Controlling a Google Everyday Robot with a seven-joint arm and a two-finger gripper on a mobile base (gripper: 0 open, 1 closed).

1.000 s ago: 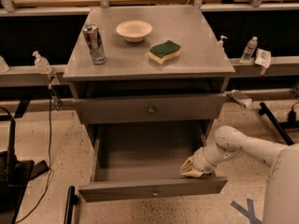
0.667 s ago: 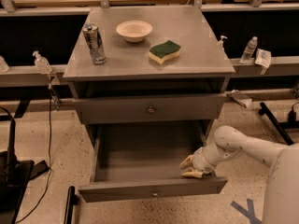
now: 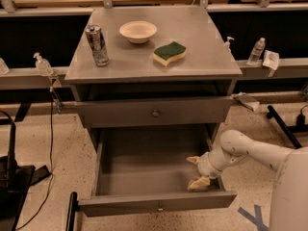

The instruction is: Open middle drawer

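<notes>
Status: middle drawer sat pulled well out from under the bench. Its inside was bare, and the front panel with its knob was nearest the camera. Extension was slightly greater than a second before, with some further travel. Upper drawer above it was shut.

Gripper was down inside the middle drawer at its right front corner, with the arm reaching in from the right. Against a second before it had only nudged slightly, so it was basically parked. Fingers were spread and grasping nothing. The lower one lay just beside the inner face of the front panel; contact was unclear. Gripper was not on the knob.

My read: the pull looked finished and the task essentially done. What remained, as I judged it, was lifting the gripper clear. The risk there was catching the side wall or front panel and shoving the drawer back in.

Can, bowl and sponge stood on the bench in the same spots as before.
</notes>
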